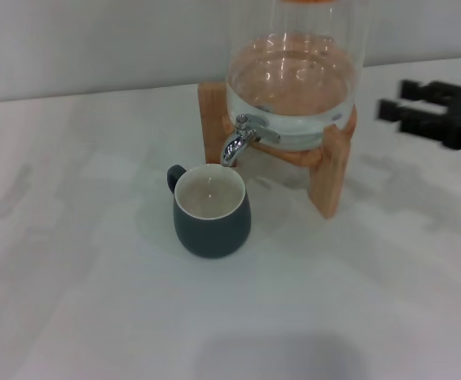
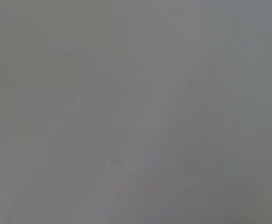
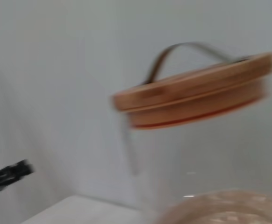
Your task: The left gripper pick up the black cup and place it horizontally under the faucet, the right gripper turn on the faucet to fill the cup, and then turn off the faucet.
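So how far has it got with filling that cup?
Placing looks done: the black cup stands upright under the faucet, unheld. I see no water running, and how much is in the cup is unclear. The right gripper hangs beside the glass jar, off the faucet. Whether filling remains, I cannot tell.

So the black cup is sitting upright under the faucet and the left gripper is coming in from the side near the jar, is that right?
Not quite. It is the right gripper that shows beside the glass jar, not the left one, which is not in the head view at all. The rest holds: the black cup stands upright under the faucet, as the head view shows.
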Available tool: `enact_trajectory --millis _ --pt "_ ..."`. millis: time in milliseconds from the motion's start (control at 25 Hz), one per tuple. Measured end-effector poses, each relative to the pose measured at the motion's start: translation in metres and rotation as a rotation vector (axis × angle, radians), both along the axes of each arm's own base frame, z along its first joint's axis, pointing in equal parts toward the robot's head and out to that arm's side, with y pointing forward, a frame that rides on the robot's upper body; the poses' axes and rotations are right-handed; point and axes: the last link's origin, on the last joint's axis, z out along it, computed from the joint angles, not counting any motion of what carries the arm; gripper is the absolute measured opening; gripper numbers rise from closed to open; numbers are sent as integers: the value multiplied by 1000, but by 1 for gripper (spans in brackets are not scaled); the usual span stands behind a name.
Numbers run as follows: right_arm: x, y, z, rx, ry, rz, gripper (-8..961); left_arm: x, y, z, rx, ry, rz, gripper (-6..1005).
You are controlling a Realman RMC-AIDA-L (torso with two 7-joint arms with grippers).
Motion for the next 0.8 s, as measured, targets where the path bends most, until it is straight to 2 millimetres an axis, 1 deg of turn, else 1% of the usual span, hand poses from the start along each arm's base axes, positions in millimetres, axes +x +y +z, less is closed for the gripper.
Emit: enact_trajectory --millis 120,320,520,680,800 --pt "21 -1 14 56 18 -32 665 -1 0 1 4 3 1 889" --pt "49 -5 34 158 92 -24 662 -2 -1 -5 -12 47 3 889" --pt "72 -12 41 271 190 -27 661 -9 -2 -6 -1 54 44 889" --pt "83 -16 46 336 205 -53 665 -10 -4 -7 -6 67 45 889" --pt "87 -18 46 357 181 -58 669 -9 -4 -9 0 97 30 889"
